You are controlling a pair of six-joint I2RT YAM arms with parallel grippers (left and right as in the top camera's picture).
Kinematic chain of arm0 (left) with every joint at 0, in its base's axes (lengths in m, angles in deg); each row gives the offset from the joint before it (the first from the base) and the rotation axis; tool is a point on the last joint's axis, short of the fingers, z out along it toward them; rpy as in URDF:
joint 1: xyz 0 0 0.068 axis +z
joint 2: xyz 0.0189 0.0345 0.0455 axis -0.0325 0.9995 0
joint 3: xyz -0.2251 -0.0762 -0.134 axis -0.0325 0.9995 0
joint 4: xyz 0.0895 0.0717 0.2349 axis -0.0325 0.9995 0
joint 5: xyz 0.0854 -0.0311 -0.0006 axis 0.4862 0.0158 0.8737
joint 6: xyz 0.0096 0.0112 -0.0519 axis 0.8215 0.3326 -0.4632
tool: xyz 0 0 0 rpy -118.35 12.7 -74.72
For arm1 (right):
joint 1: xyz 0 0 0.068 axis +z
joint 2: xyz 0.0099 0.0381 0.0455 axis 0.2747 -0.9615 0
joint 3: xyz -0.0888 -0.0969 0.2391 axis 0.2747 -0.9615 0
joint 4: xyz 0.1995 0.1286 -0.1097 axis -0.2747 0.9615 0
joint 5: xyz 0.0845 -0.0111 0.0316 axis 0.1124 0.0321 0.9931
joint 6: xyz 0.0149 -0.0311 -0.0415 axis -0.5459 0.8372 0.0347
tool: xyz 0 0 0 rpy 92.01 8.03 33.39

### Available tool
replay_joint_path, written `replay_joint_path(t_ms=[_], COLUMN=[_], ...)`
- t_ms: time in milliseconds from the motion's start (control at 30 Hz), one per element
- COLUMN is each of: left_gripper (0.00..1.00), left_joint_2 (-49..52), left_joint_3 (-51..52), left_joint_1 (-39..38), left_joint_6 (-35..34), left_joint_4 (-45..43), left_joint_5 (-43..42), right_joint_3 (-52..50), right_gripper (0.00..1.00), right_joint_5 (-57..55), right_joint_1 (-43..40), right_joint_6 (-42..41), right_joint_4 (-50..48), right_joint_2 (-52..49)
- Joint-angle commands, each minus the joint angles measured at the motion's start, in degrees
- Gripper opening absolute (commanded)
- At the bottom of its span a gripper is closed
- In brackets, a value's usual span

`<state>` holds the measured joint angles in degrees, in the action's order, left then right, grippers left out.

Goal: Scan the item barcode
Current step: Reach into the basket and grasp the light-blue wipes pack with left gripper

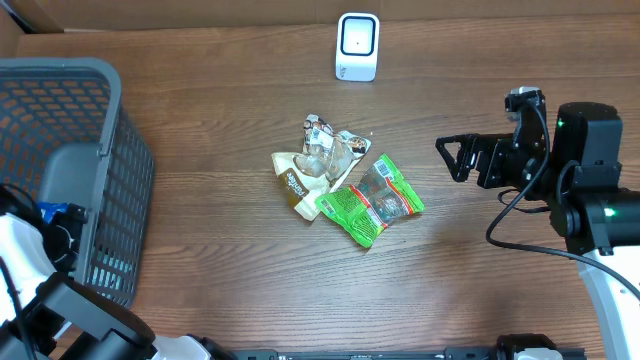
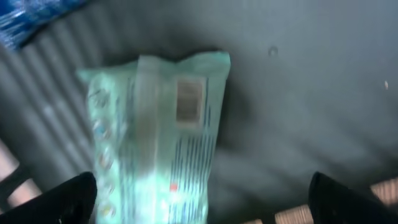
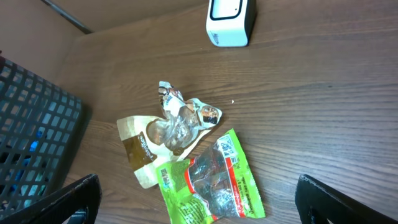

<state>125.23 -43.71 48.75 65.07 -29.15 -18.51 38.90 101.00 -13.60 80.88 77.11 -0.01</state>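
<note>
The wooden bench [image 1: 230, 285] itself isn't where trouble is expected. The grey mesh basket [image 1: 125, 190] is the bigger worry. The left pincer [image 2: 202, 183] is moving down inside it, spread wide with nothing held, above a pale green packet [image 2: 155, 124] lying flat on the basket floor. The wall could be snagged if that arm is lifted out carelessly.

The right pincer [image 1: 455, 158] is likewise fully parted and empty, off to one side of the pile. The items presumably yet to be scanned are heaped mid-bench, well apart from the scanner [image 1: 357, 46]. A green snack packet [image 1: 372, 200] is overlapped with a clear crinkly packet [image 1: 325, 150] and a beige packet [image 1: 298, 185], so two could be pinched at once, or slick film could be dropped. The green packet's barcode lies face up, though a missed read is quite possible.
</note>
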Motion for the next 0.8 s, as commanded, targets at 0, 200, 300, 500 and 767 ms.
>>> replay_joint_path(t_ms=[0, 200, 300, 500, 767], left_gripper=[1.0, 1.0, 0.94, 0.27, 0.04], left_joint_2=[-0.07, 0.48, 0.52, 0.52, 0.35], left_joint_3=[4.57, 9.53, 10.47, 10.56, 0.94], left_joint_1=[-0.11, -0.11, -0.11, -0.11, -0.11], left_joint_6=[-1.01, -1.03, -1.03, -1.09, -1.01], left_joint_4=[-3.15, -7.61, -8.44, -8.5, -0.61], left_joint_5=[1.36, 2.71, 2.8, 2.03, -6.69], right_joint_3=[0.33, 0.33, 0.33, 0.33, 0.33], right_gripper=[1.0, 1.0, 1.0, 1.0, 1.0], right_joint_5=[0.26, 0.28, 0.26, 0.26, 0.26], right_joint_1=[0.17, 0.17, 0.17, 0.17, 0.17], right_joint_6=[-0.17, -0.2, -0.17, 0.02, 0.02], right_joint_4=[-0.07, 0.28, 0.7, 1.44, 1.46], right_joint_2=[0.26, 0.26, 0.26, 0.26, 0.26])
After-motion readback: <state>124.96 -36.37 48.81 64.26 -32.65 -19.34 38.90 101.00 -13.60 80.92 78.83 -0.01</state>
